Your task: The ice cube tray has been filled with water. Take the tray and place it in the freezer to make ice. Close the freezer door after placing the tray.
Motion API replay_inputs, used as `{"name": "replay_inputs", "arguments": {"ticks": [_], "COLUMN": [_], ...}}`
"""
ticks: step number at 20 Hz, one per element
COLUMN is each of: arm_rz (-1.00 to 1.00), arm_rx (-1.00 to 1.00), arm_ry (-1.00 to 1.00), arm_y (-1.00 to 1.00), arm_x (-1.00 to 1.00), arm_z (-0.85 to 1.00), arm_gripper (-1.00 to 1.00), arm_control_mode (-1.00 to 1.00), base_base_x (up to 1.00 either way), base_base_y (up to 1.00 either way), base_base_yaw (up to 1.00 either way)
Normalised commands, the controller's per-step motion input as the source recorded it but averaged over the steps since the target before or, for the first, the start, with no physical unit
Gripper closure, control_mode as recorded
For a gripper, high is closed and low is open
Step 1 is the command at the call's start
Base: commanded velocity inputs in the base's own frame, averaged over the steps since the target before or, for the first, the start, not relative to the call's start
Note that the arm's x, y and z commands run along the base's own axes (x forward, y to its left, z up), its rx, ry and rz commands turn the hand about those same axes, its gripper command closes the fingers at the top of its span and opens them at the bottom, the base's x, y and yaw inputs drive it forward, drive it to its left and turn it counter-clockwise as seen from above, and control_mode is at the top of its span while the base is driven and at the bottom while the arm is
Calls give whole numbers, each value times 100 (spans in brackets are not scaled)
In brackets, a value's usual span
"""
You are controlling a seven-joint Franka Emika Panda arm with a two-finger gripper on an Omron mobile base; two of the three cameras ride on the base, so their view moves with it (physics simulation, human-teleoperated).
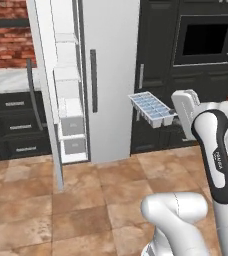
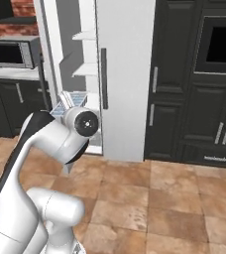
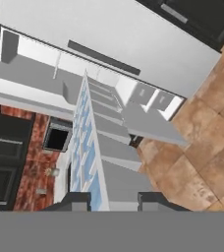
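So the gripper (image 3: pixel 114 199) is clamping one short end of the ice cube tray (image 1: pixel 152 109), holding it out in the air in front of the fridge, well short of the freezer (image 1: pixel 68 100), whose freezer door (image 1: pixel 43 95) is standing open. I'm guessing it's a light, stiff plastic thing, but the water (image 1: pixel 150 106) in those glossy pale blue cells is making it slosh-prone, so it's wanting level carrying. Gripping the white-grey rim looks right; the smooth white shelves inside are waiting.

Even, bright rendered light, sharp throughout, with soft shading, no glare and no edge distortion.
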Motion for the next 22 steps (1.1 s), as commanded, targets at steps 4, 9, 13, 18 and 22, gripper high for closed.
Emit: {"name": "replay_inputs", "arguments": {"ticks": [4, 9, 13, 18, 22], "arm_rz": [0, 0, 0, 0, 0], "arm_rx": [0, 0, 0, 0, 0], "arm_ry": [0, 0, 0, 0, 0], "arm_y": [0, 0, 0, 0, 0], "arm_x": [0, 0, 0, 0, 0], "arm_z": [0, 0, 0, 0, 0], "arm_gripper": [100, 100, 100, 100, 100], "arm_control_mode": [100, 100, 100, 100, 100], "base_base_x": [62, 29, 23, 49, 70], "base_base_y": [20, 40, 54, 40, 16], "base_base_yaw": [0, 2, 7, 13, 15]}}
